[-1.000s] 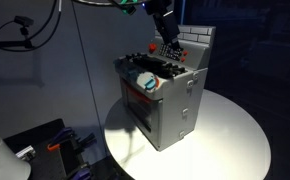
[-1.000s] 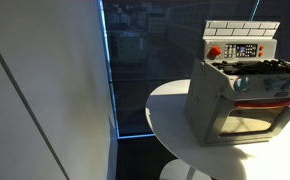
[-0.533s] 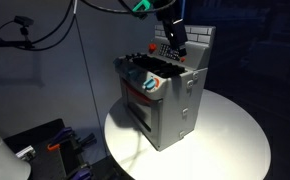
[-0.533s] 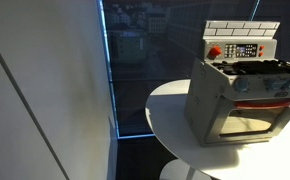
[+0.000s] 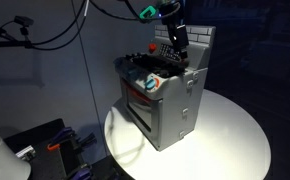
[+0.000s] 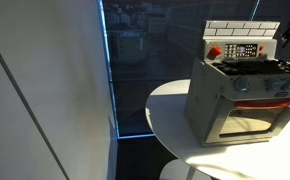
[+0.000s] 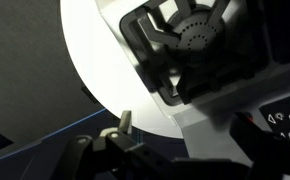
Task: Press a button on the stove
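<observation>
The stove [image 5: 165,100] is grey with a metal look. Its back panel [image 6: 243,30] is patterned in pale bricks above a black control strip [image 6: 245,50] of light keys, with a red button [image 6: 214,52] beside the strip, and its burners [image 7: 193,35] are black. On its front are a teal knob [image 5: 150,84] with red accents, a red band [image 6: 270,100] and an oven window [image 6: 247,125] glowing cream, and the round table [image 5: 235,140] beneath is plain white out to its edges. The tool [image 5: 180,45] is black, with a teal-green ring [image 5: 145,12] on the arm above it, against a dark blue backdrop [image 5: 255,40].
</observation>
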Tool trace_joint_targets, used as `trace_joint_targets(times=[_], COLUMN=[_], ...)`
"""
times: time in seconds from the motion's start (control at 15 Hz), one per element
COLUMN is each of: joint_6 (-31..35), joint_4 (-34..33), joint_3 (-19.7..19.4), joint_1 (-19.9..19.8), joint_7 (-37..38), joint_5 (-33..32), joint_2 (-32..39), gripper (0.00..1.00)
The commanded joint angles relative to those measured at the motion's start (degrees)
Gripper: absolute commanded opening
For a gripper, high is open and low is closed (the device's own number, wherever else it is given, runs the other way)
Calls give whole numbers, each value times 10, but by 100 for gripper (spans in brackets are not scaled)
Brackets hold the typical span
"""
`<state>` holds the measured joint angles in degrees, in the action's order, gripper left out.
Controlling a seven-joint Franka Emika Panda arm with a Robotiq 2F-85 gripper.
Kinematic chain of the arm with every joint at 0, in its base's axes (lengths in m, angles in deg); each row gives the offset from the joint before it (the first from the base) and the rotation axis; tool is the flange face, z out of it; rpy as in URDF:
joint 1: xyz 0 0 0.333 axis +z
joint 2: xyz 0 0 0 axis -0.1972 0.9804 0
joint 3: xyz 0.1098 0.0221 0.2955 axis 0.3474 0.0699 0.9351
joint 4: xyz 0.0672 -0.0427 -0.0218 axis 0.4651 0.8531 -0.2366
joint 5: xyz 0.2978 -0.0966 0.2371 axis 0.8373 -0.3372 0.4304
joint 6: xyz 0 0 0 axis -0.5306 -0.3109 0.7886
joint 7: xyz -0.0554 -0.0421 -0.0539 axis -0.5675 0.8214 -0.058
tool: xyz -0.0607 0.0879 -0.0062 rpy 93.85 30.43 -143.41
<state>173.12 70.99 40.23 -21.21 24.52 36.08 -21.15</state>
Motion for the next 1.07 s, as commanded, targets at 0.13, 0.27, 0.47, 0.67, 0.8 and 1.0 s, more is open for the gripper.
trace_joint_targets(times=[0.13, 0.27, 0.47, 0.67, 0.8, 1.0], joint_6=[-15, -13, -10, -7, -6, -4], joint_4=[-56, -64, -73, -79, -82, -88], joint_3=[-20, -24, -29, -32, -33, -36], joint_1=[27, 33, 41, 46, 48, 50], joint_7=[13, 6, 2, 1, 0, 0], joint_5=[-3, 1, 3, 4, 5, 4], joint_2=[48, 57, 67, 73, 76, 82], gripper=[100, 100, 100, 100, 100, 100])
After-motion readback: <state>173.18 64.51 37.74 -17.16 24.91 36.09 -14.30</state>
